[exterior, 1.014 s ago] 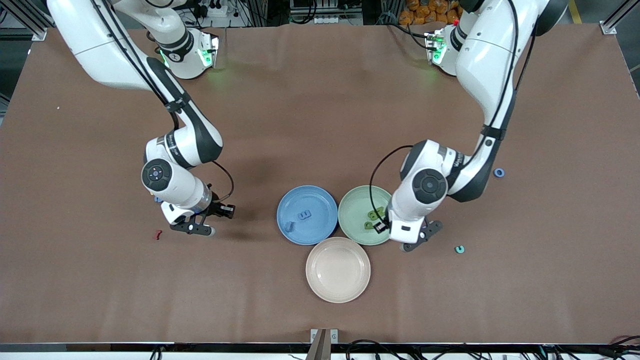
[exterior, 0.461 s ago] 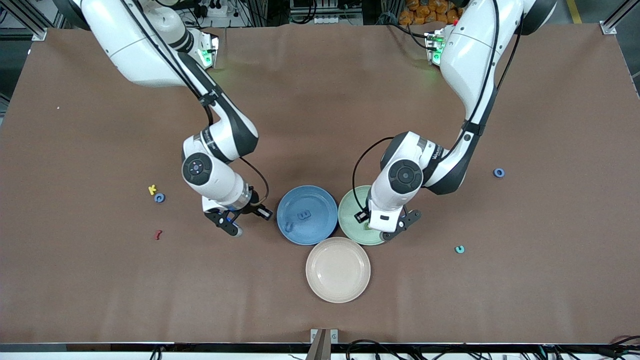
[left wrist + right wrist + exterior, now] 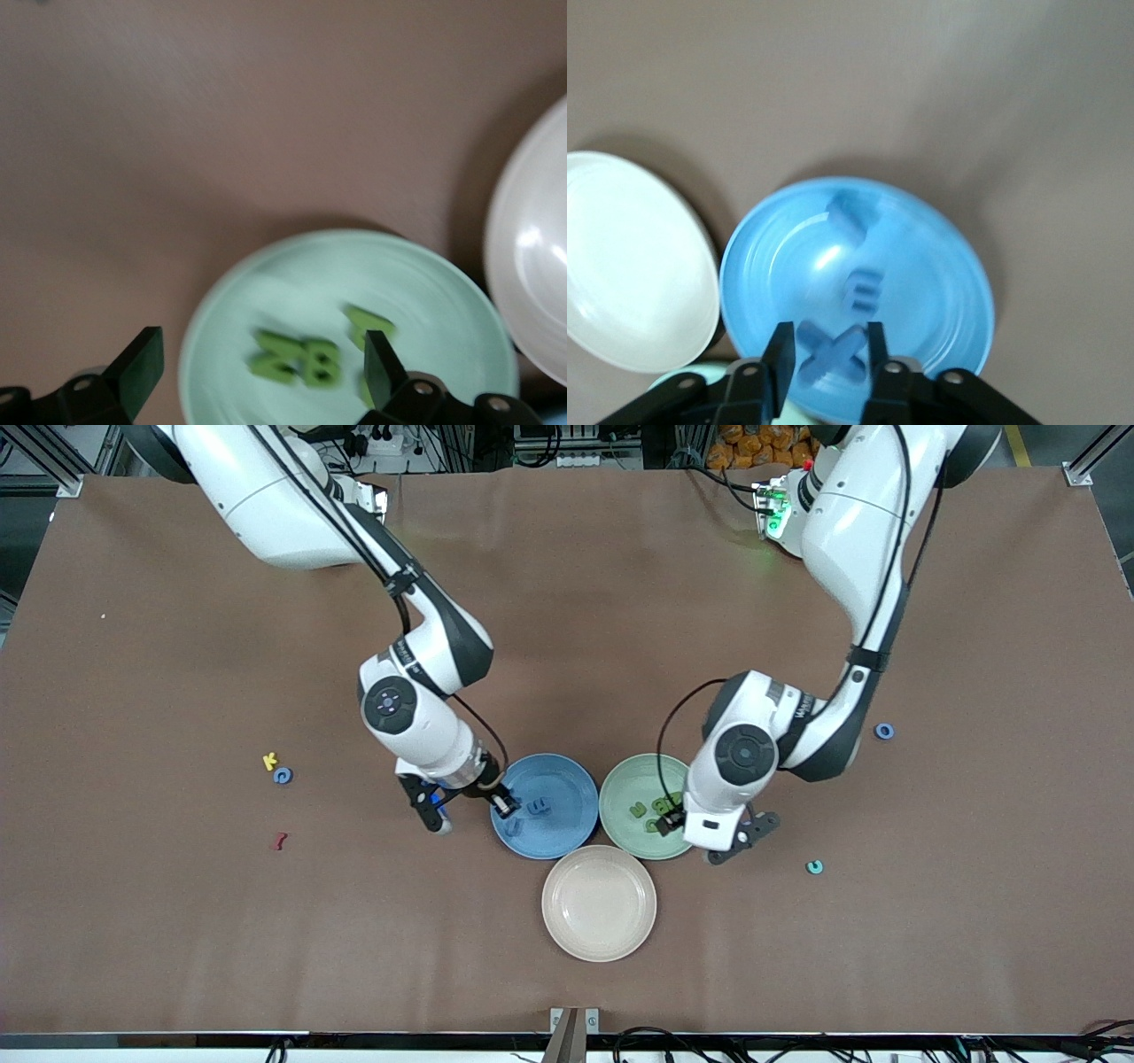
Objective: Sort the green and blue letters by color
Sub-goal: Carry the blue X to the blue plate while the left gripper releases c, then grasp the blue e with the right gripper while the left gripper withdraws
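My right gripper [image 3: 434, 810] is shut on a blue x [image 3: 831, 354] at the edge of the blue plate [image 3: 567, 775] toward the right arm's end. That plate [image 3: 939, 266] holds a blue m [image 3: 864, 292] and another blue letter [image 3: 849, 217]. My left gripper [image 3: 742, 840] is open and empty, at the edge of the green plate [image 3: 633, 779] toward the left arm's end. In the left wrist view the left gripper [image 3: 261, 372] is wide open before the green plate [image 3: 416, 292], which holds several green letters [image 3: 292, 359]. A blue c [image 3: 283, 776] and a blue ring-shaped letter [image 3: 884, 731] lie loose on the table.
A pale pink plate [image 3: 599, 948] sits nearer the front camera than the other two plates. A yellow k [image 3: 269, 761] and a dark red squiggle [image 3: 280, 841] lie toward the right arm's end. A teal piece [image 3: 814, 866] lies toward the left arm's end.
My right gripper has moved from near the yellow k to the blue plate's edge with the blue x. My left gripper swung over the green plate and back to its edge.
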